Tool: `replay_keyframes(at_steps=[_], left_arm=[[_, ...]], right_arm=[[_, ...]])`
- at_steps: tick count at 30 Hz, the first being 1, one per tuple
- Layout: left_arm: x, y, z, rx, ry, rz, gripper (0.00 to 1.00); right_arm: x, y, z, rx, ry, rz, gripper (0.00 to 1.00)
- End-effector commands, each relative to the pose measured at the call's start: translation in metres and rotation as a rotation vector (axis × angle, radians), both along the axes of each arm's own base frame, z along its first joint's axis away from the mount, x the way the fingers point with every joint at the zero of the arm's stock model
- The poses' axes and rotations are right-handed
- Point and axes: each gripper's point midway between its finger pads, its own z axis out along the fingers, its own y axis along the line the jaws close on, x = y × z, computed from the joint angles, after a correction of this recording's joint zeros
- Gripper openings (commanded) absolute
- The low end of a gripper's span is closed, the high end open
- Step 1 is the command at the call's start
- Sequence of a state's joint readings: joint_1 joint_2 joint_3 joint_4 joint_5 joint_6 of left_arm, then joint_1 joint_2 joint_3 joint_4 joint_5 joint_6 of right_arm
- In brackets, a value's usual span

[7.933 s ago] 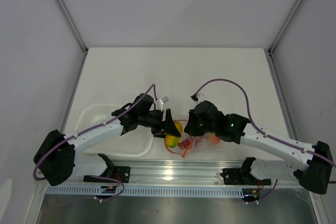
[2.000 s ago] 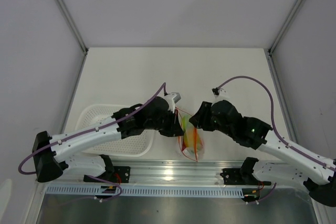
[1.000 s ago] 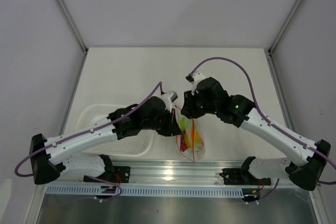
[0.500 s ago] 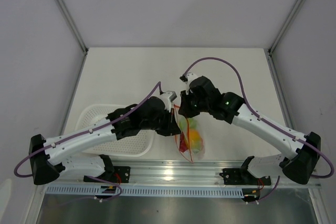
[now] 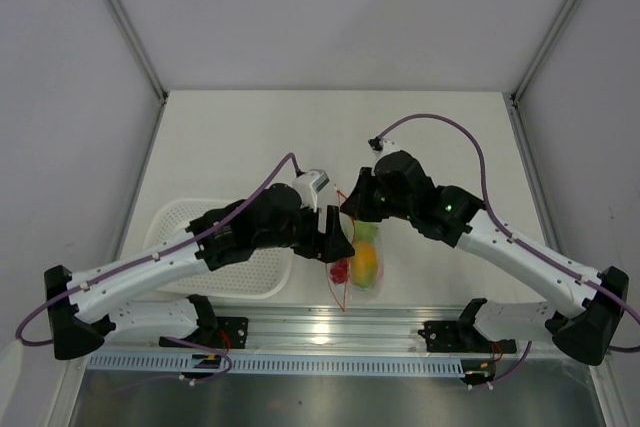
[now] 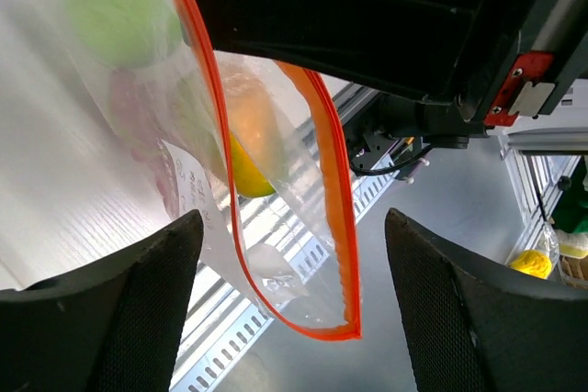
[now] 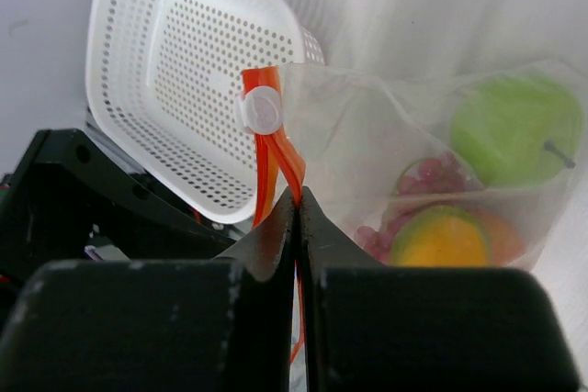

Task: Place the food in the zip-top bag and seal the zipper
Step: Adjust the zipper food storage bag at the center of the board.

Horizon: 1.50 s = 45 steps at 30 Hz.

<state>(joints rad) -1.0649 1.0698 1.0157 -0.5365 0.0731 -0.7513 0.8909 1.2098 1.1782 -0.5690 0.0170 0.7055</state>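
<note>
1. Since a moment earlier, left gripper (image 6: pixel 292 254) had let go: jaws wide, straddling the loose zipper (image 6: pixel 333 181).
2. Food (image 7: pixel 441 236) was all inside the zip-top bag (image 5: pixel 362 265), hanging by the worktop's (image 5: pixel 250 137) near edge, middle.
3. Right gripper (image 7: pixel 297 218) was clenched on the zipper; mouth gaped, so sealing looked unfinished.

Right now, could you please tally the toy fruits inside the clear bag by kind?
Green apple: 1
Grape bunch: 1
Mango: 1
Peach: 1
Total: 4
</note>
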Motion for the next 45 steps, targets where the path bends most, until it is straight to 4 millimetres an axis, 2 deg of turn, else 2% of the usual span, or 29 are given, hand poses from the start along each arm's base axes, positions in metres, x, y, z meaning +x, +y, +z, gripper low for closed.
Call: replay_keyframes(at_steps=[1,13,19,22,25,27,29,30,31,32,33,35,39,45], left_arm=[[0.001,-0.007,0.014,-0.044,-0.03,-0.014,0.82],[0.007,-0.012,-0.007,0.039,0.023,0.017,0.8],[0.012,-0.016,-0.02,0.099,0.027,0.041,0.76],[0.012,-0.015,-0.022,0.109,0.032,0.047,0.67],[0.017,-0.008,-0.021,0.113,0.001,0.079,0.46],[0.019,-0.004,-0.022,0.118,-0.009,0.09,0.39],[0.018,-0.002,-0.02,0.117,-0.017,0.091,0.31],[0.018,0.0,-0.022,0.123,-0.016,0.093,0.28],[0.019,0.001,-0.021,0.124,-0.023,0.094,0.2],[0.018,0.002,-0.02,0.12,-0.026,0.091,0.16],[0.018,0.002,-0.02,0.12,-0.029,0.089,0.13],[0.017,0.003,-0.02,0.122,-0.036,0.078,0.01],[0.016,0.005,-0.019,0.126,-0.051,0.057,0.01],[0.006,0.001,-0.012,0.088,-0.103,-0.055,0.01]], right_arm=[[0.005,0.001,0.017,0.113,0.016,-0.12,0.0],[0.005,-0.005,0.016,0.264,0.088,-0.318,0.0],[0.001,-0.006,0.015,0.284,0.125,-0.391,0.0],[-0.002,-0.004,0.016,0.285,0.121,-0.386,0.0],[-0.004,-0.008,0.014,0.269,0.12,-0.395,0.04],[-0.006,-0.011,0.01,0.257,0.12,-0.399,0.08],[-0.006,-0.013,0.01,0.251,0.108,-0.39,0.13],[-0.007,-0.014,0.012,0.252,0.099,-0.382,0.2],[-0.008,-0.014,0.012,0.24,0.082,-0.366,0.23],[-0.007,-0.017,0.013,0.232,0.07,-0.367,0.26],[-0.007,-0.019,0.014,0.225,0.058,-0.366,0.34],[-0.007,-0.026,0.017,0.195,0.016,-0.344,0.4],[-0.009,-0.036,0.03,0.143,-0.078,-0.233,0.49],[-0.002,-0.072,0.025,0.004,-0.175,-0.15,0.5]])
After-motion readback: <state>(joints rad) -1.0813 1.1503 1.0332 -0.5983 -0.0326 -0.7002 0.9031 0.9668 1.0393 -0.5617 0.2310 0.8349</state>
